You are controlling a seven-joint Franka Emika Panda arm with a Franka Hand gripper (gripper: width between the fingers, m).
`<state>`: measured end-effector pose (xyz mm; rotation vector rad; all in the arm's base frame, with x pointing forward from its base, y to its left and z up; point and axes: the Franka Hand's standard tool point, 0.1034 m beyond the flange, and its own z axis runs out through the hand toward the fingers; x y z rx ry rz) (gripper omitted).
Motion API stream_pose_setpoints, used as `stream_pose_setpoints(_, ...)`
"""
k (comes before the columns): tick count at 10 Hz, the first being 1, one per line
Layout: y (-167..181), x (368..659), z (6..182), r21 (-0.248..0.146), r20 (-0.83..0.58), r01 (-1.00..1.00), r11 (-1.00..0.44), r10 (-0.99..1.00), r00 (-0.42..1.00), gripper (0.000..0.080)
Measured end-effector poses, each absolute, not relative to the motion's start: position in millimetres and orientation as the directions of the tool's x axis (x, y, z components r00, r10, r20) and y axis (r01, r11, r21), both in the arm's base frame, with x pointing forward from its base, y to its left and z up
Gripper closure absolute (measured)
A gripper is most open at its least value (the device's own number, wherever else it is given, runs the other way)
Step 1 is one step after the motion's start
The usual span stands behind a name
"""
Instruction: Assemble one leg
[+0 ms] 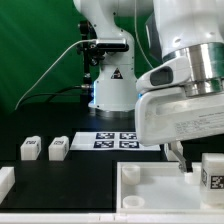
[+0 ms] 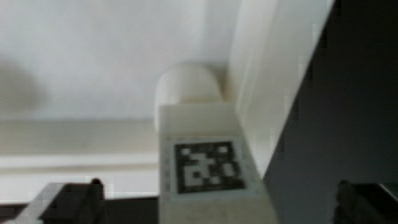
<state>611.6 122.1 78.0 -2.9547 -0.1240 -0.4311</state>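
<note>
In the exterior view, the white robot arm's two-finger gripper was seen at the near right, lowered over the far right part of a large white square tray-like piece with a raised rim. That piece lay on the black table. A small white plastic block-shaped leg with a black-and-white square tag on its face was seen at the right edge of the scene, just beside the gripper and at the tray-like piece's right side. Whether the jaws stood apart could not be told from this view.

Farther back, near the middle, the thin flat white marker board was laid flat on the table. To the left, two more small white tagged legs were set side by side, well apart from the gripper. A further white part was cut off at the near left edge.

In the wrist view, the leg was shown lengthwise between the two dark fingertips, its tag facing the camera and its rounded end pointing away. The gripper was spread wide, with a gap left on each side of the leg, so nothing was clasped. Beneath the leg the tray-like piece was seen, and the black table beside its rim.
</note>
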Motion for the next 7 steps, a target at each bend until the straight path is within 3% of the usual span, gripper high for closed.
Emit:
stream_pose_setpoints(3,123.3,611.9,81.7,-0.191,-0.001,0.083,-0.978,0.085,0.996,0.015)
stream_pose_setpoints(7,121.1,627.1,79.8,-0.19,-0.011,0.069,-0.979,0.072,0.997,0.0178)
